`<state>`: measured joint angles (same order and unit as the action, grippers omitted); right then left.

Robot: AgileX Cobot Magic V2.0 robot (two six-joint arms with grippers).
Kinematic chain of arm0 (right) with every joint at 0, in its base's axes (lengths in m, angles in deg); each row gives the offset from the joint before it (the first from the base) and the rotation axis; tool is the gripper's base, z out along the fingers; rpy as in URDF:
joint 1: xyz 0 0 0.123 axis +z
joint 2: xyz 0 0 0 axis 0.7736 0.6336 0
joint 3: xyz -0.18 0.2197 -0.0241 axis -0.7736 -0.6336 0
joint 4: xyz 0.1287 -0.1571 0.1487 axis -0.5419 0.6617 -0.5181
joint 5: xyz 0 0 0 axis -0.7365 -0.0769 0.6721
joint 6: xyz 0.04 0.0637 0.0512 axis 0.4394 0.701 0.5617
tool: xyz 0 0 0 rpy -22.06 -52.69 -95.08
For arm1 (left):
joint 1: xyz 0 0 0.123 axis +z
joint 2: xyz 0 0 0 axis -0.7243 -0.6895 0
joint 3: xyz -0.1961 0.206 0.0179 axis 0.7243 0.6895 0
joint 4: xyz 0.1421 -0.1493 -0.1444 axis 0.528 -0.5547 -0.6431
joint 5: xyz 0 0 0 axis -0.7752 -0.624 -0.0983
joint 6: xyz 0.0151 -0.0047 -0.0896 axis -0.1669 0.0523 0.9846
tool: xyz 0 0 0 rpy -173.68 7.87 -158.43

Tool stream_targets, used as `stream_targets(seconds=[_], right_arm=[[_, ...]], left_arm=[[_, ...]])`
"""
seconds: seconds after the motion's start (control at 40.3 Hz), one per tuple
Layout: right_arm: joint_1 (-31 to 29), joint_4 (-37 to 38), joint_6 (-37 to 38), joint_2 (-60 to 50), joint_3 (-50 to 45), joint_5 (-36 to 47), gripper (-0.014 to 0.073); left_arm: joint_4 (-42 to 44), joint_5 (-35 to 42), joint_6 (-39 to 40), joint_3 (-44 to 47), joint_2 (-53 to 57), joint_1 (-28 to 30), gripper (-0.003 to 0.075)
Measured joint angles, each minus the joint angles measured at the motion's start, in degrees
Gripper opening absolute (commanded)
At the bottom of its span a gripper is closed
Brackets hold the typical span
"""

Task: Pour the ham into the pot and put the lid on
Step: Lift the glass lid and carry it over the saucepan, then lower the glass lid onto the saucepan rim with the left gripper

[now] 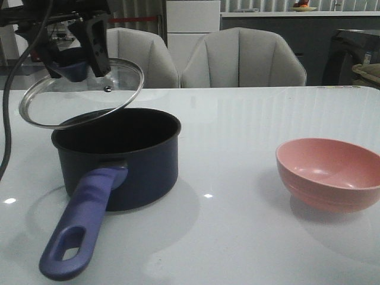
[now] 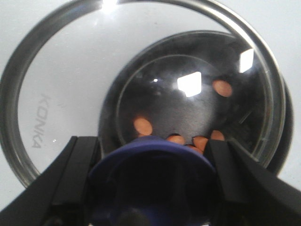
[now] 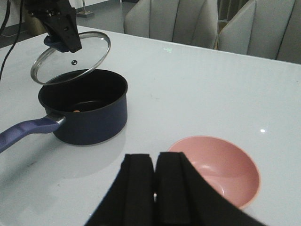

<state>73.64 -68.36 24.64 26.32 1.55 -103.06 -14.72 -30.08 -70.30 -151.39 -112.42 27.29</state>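
Now the left pincer (image 1: 89,41), closed on the knob, holds the lid (image 1: 82,95) tilted, above the pot (image 1: 119,157)

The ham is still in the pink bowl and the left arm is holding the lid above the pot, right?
Not quite. The pink bowl is empty; the ham already lies in the pot, as the left wrist view shows through the glass. The left gripper does hold the lid above the pot.

Dark navy pot (image 1: 127,157) with a black inside and a purple-blue handle. Clear glass lid (image 1: 80,95) with a silver metal rim and a purple-blue knob. Small orange ham (image 2: 142,125) pieces. Plain pink bowl (image 1: 329,174). Glossy white tabletop (image 1: 237,119). Black left claw (image 1: 83,44). Black right claw (image 3: 154,186).
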Motion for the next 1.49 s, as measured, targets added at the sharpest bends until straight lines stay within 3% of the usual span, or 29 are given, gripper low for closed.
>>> stream_targets(seconds=[0.72,1.489], right_arm=[[0.0,0.0,0.0,0.0,0.0,0.0,0.0141],[0.0,0.0,-0.08,0.0,0.0,0.0,0.0141]], left_arm=[[-0.81,0.0,-0.17,0.0,-2.24,-6.08,0.0115],[0.2,0.0,-0.23,-0.09,-2.47,-6.2,0.0116]])
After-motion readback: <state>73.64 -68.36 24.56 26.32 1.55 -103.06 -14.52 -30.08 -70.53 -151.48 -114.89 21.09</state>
